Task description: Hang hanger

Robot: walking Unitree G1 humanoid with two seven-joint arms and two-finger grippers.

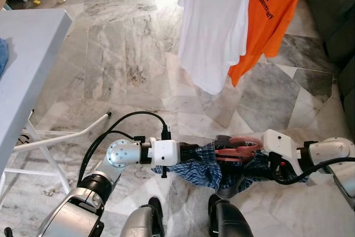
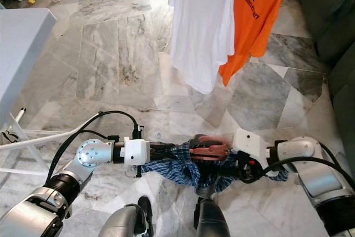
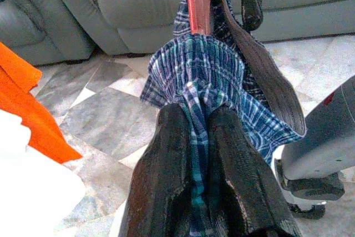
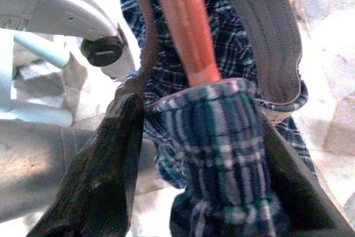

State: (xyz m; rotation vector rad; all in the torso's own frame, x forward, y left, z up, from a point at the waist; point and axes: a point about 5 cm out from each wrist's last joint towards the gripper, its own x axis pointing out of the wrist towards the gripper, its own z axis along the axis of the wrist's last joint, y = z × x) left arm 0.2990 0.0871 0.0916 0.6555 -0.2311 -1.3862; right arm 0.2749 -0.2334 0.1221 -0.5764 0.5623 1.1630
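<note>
Currently: plaid garment (image 1: 205,165) on red hanger (image 1: 238,149); left gripper (image 3: 194,154) pinching cloth, right gripper (image 4: 194,115) seemingly clamping its waistband.

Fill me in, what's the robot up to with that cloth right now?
Both grippers hold a blue plaid garment stretched between them, low in front of the robot. The left gripper is pinched shut on one bunched end of the fabric. The right gripper grips the other end, where a reddish hanger sits inside the cloth. Ahead, a white T-shirt and an orange T-shirt already hang. The plaid garment is not hung yet.
</note>
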